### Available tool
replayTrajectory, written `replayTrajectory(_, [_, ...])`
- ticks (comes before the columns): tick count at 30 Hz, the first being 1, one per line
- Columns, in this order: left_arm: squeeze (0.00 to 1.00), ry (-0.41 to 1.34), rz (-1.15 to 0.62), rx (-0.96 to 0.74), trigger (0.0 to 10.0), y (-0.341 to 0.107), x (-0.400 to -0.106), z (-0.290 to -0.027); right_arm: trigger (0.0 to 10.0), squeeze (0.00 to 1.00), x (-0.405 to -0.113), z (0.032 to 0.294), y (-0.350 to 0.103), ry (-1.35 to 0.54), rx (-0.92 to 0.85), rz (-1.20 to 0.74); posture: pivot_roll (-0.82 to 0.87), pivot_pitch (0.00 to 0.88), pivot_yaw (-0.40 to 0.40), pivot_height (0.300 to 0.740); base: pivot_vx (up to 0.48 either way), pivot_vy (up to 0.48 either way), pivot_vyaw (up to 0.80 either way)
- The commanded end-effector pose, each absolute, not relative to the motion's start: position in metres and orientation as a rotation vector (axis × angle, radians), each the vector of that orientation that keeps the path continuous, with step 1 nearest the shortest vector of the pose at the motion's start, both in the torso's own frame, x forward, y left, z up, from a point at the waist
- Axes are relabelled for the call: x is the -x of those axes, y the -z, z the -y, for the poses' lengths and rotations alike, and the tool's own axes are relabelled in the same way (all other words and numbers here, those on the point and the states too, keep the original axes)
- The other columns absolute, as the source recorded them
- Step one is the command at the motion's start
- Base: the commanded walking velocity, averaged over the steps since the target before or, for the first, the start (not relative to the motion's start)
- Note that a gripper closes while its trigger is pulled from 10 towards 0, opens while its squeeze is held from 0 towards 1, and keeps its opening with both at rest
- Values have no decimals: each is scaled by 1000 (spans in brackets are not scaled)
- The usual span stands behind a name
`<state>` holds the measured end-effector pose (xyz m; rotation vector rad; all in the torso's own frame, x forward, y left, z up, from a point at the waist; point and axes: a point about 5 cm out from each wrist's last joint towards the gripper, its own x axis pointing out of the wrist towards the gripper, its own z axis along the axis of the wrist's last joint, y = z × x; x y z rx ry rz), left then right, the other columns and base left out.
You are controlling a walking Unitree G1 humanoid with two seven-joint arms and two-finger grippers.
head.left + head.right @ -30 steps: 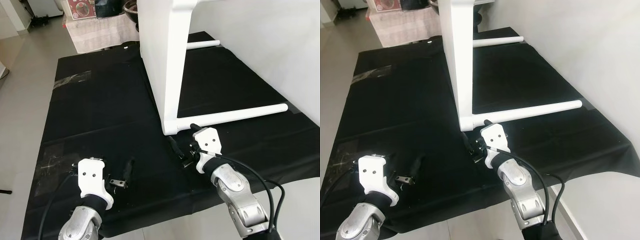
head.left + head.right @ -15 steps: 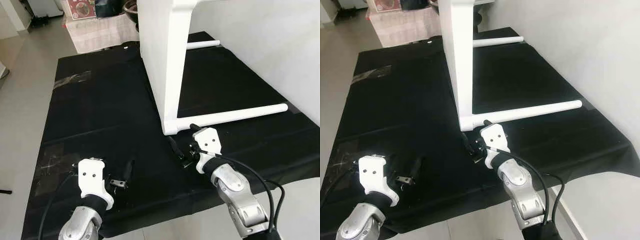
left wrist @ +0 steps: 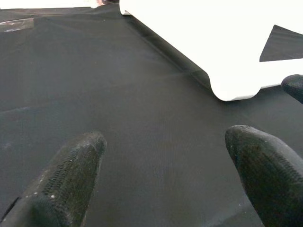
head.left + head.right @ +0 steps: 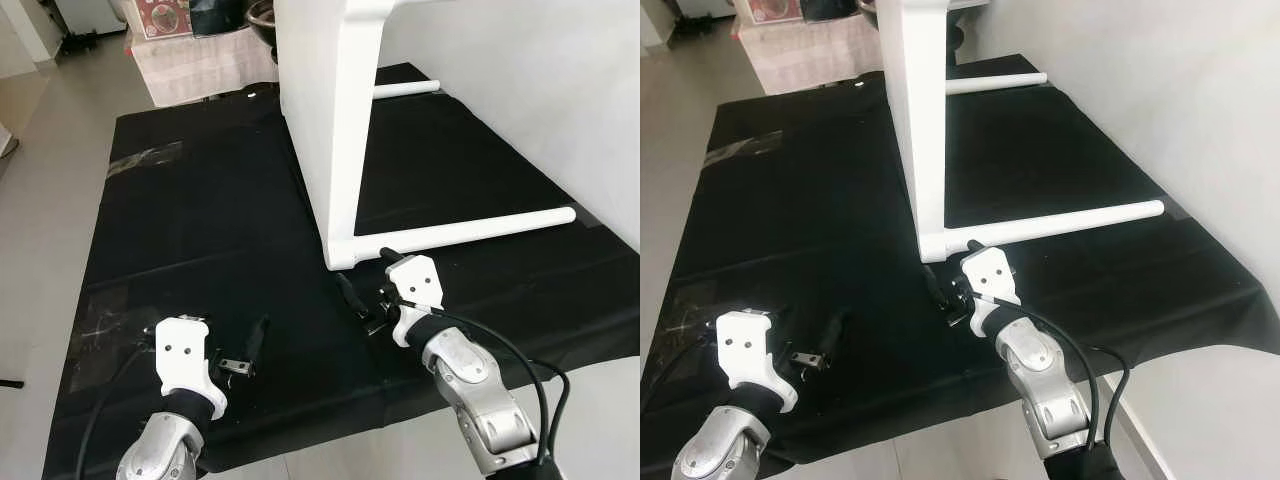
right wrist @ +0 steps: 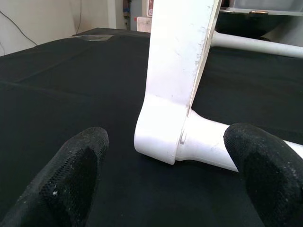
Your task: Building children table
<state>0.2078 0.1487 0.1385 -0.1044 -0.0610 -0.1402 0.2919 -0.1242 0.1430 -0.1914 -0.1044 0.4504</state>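
Note:
A white children's table lies on its side on a black cloth (image 4: 200,220), its top (image 4: 330,120) standing on edge. Two round white legs stick out to the right, a near one (image 4: 470,230) and a far one (image 4: 405,90). My right gripper (image 4: 367,275) is open just in front of the top's near lower corner (image 4: 342,255), where the near leg joins. In the right wrist view that corner (image 5: 163,137) sits between and beyond the spread fingertips (image 5: 71,175), with nothing held. My left gripper (image 4: 245,355) hovers open and empty low over the cloth at the front left; the left wrist view has the corner (image 3: 232,87) ahead.
A white wall (image 4: 520,80) runs close along the right, beyond the leg tips. Bare floor (image 4: 50,150) borders the cloth on the left. At the back stand a light-covered low surface (image 4: 190,60) and a dark bowl (image 4: 262,15). Clear tape patches (image 4: 145,158) stick to the cloth.

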Motion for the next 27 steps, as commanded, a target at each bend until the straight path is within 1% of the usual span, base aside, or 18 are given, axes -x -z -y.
replayTrajectory(1, [0,131,38,114,10000,-133,-207,-150,10000,0,-293,125,-140,-448,199,82,-91,155,26,740,0,0,0])
replayTrajectory(27, [0,129,38,113,10000,-134,-207,-151,10000,0,-293,124,-140,-448,196,80,-91,158,28,740,0,0,0])
